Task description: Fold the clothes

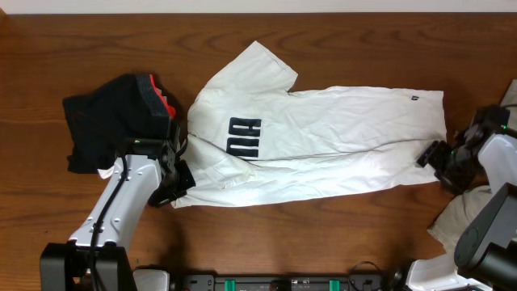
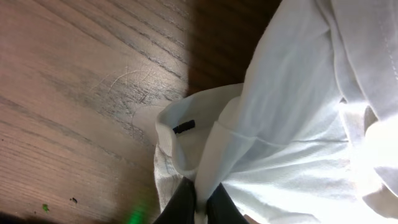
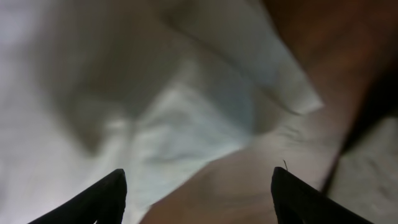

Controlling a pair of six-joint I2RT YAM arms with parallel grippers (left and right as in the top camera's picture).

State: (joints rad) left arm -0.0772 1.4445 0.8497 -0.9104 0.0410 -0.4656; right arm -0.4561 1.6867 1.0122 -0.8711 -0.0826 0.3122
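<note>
Early going here: the white T-shirt (image 1: 323, 137) lay stretched across the table (image 1: 339, 234), only roughly doubled lengthwise, the left gripper (image 1: 179, 179) clamped on fabric by its collar, the right gripper (image 1: 440, 158) spread wide beside the hem corner, holding nothing, crosswise folds yet to do.

The T-shirt (image 1: 339, 137) lies across the middle of the table (image 1: 81, 48), stretched from nine to three o'clock. A heaped garment (image 1: 105, 121) sits just beside its nine o'clock end. Another garment (image 1: 456, 218) lies at four o'clock, apart from the shirt, partly under the right arm (image 1: 493, 226).
</note>
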